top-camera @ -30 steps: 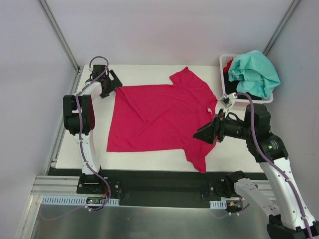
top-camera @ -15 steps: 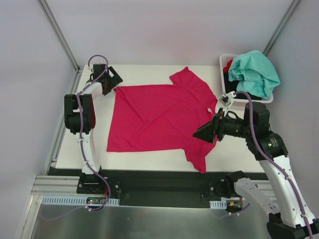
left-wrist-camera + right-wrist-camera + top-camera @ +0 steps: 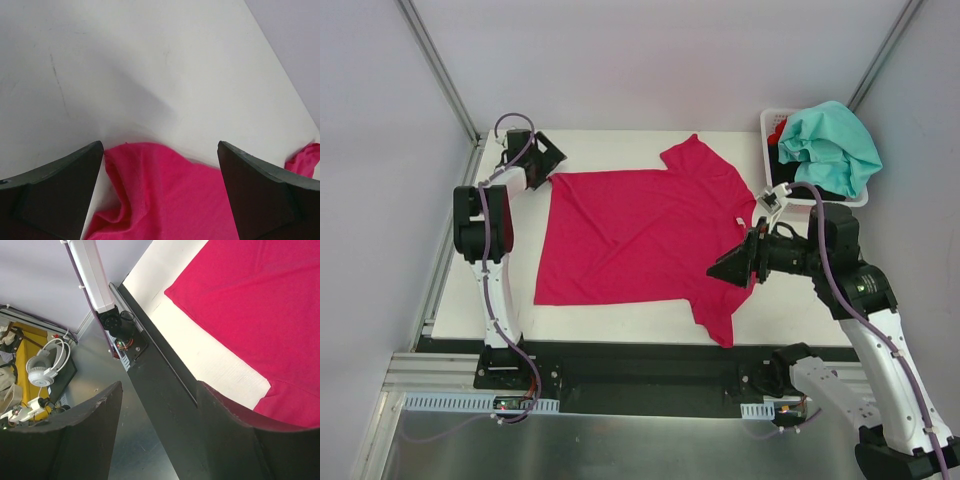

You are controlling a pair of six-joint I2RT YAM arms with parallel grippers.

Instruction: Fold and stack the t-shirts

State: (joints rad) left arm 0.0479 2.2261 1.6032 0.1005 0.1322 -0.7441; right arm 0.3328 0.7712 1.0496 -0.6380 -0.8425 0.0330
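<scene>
A large magenta-pink t-shirt (image 3: 640, 235) lies spread flat on the white table (image 3: 620, 145), with a small white label (image 3: 741, 222) near its right side. My left gripper (image 3: 548, 160) is open at the shirt's far left corner; in the left wrist view that rumpled corner (image 3: 150, 190) lies between the open jaws, not gripped. My right gripper (image 3: 723, 270) is open and empty, hovering over the shirt's right side near the front sleeve. In the right wrist view the shirt (image 3: 260, 305) shows at the upper right. A teal-mint shirt (image 3: 830, 145) hangs over the basket, red (image 3: 777, 130) and black cloth beneath it.
A white plastic basket (image 3: 770, 122) stands at the table's far right corner. The table's front edge meets a black rail (image 3: 640, 355). Grey walls with metal frame posts (image 3: 440, 65) close in the left and right sides.
My left gripper has moved slightly toward the far edge at the shirt's left corner. The right arm has barely moved. The shirt lies as before.
</scene>
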